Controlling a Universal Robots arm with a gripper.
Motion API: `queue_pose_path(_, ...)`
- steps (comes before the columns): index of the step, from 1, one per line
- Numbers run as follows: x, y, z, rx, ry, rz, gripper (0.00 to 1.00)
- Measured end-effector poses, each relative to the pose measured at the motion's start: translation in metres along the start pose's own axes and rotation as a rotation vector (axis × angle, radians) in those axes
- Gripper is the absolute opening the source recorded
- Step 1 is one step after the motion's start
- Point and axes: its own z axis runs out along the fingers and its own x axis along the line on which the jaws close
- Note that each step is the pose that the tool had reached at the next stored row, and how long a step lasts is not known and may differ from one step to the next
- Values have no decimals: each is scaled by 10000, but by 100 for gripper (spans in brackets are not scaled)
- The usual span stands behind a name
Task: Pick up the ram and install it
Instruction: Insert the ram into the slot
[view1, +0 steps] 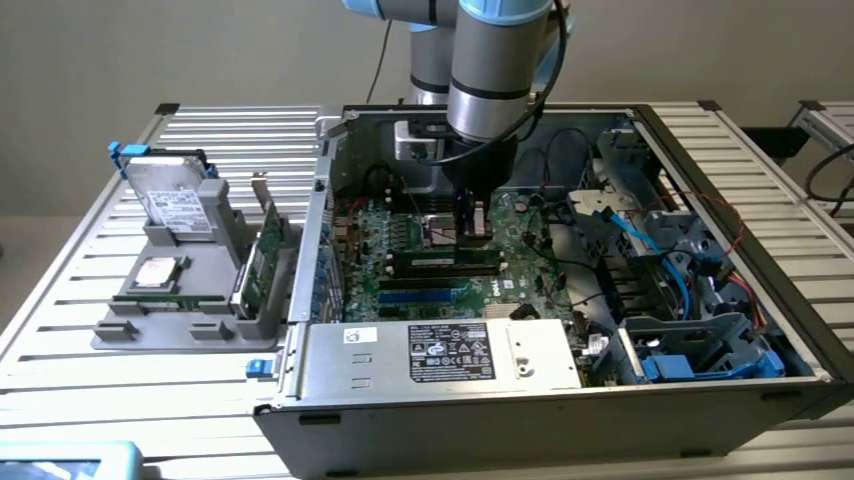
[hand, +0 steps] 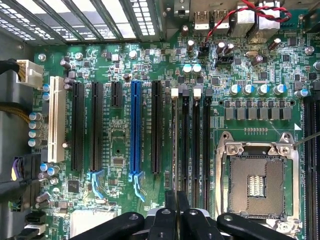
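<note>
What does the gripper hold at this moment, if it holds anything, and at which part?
It cannot be told. The gripper is shut above the memory slots; whether the ram sits between its fingers is unclear.

Claw closed over motherboard memory slots.

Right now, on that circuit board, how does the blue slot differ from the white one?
The blue slot is narrow and sits between black slots; the white slot is wider, at the row's end. The blue slot ends in a blue clip; the white slot has none. Both are long, empty and parallel.
</note>
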Motion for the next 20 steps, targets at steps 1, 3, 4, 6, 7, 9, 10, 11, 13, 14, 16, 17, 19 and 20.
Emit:
queue_pose_path(1,0,0,2,-1,-1,3,13)
queue_pose_path(3,-2,-1,4,-1,-1,4,13)
queue_pose_path(4,-3,-1,5,-1,-1,4,13)
queue_pose_path(6,-3,0,6,-2,1,6,13)
queue_pose_path(7,-3,0,8,-1,0,5,13)
queue_pose_path(9,-5,0,12,-1,0,5,13)
queue_pose_path(10,-7,0,14,-1,1,6,13)
queue_pose_path(11,-8,0,15,-2,3,5,13)
queue_pose_path(13,-11,1,19,-1,4,6,13)
queue_pose_path(14,-11,1,21,-1,4,5,13)
queue_pose_path(16,-12,2,26,-1,6,6,13)
queue_pose_path(17,-13,2,28,-2,10,6,13)
queue_pose_path(19,-13,3,29,-1,14,6,13)
queue_pose_path(20,-13,2,29,-1,15,6,13)
